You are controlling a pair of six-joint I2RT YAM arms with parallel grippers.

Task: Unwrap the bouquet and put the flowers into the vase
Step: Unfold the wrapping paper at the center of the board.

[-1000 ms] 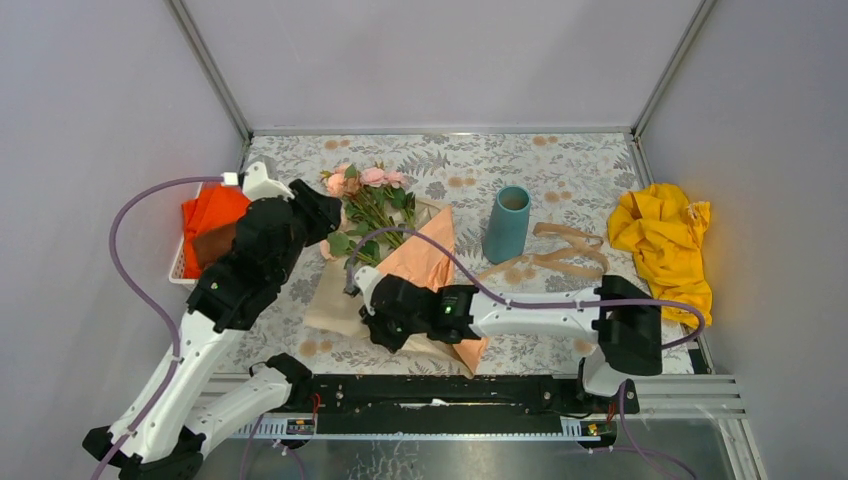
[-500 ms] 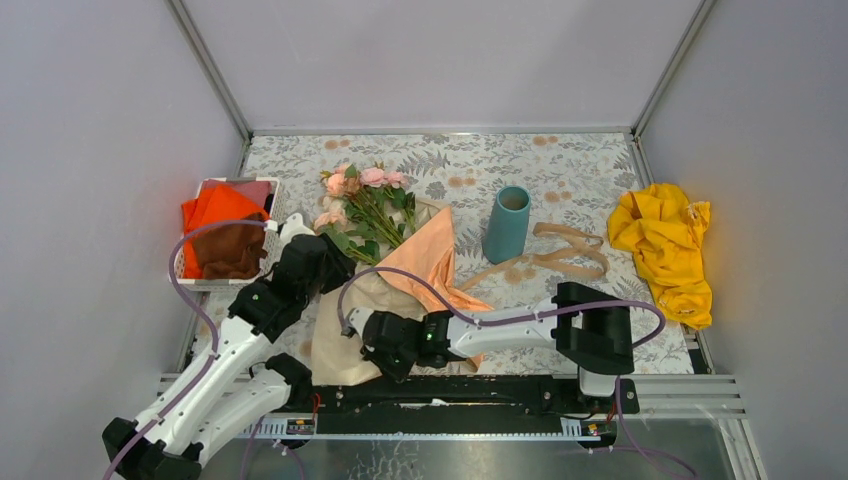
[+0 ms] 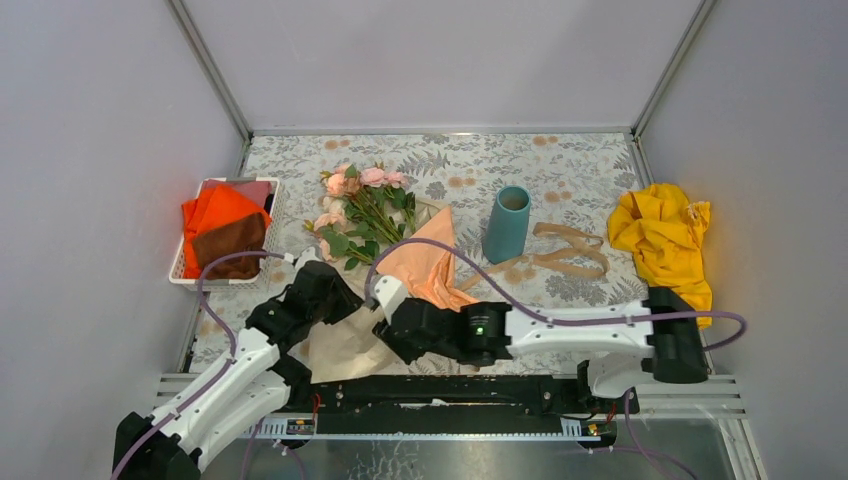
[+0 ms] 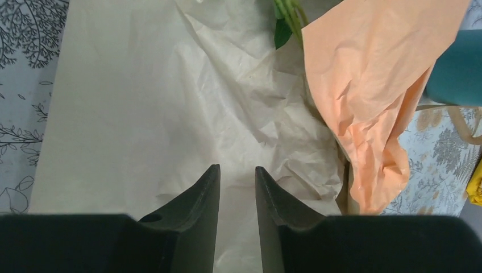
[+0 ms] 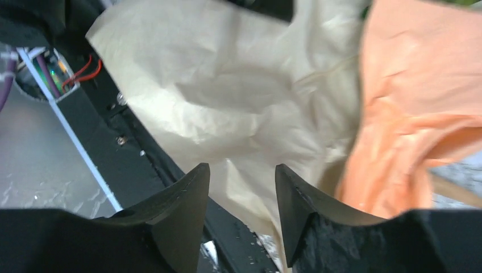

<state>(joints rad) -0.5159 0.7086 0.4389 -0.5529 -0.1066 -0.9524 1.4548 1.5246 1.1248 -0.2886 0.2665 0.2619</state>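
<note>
The bouquet lies unwrapped: the flowers [image 3: 360,205], pink and peach roses on green stems [image 4: 289,14], rest on a crumpled cream sheet [image 3: 345,345] and a peach sheet [image 3: 430,265]. The teal vase [image 3: 506,223] stands upright to their right, its side also showing in the left wrist view [image 4: 457,68]. My left gripper [image 3: 343,300] hovers over the cream sheet [image 4: 142,102], open with a narrow gap [image 4: 237,173] and nothing in it. My right gripper [image 3: 388,335] is open [image 5: 242,170] over the sheet's near edge [image 5: 227,85], beside the peach sheet [image 5: 415,85].
Tan ribbon [image 3: 560,255] lies loose right of the vase. A yellow cloth [image 3: 665,240] sits at the far right. A white basket [image 3: 190,275] with orange and brown cloths stands at the left. The cream sheet overhangs the black rail [image 3: 450,390] at the near edge.
My right gripper, shut on the paper before, has opened and let it go. The left arm has drawn back toward the near edge, its jaws narrower. The cream sheet slid nearer.
</note>
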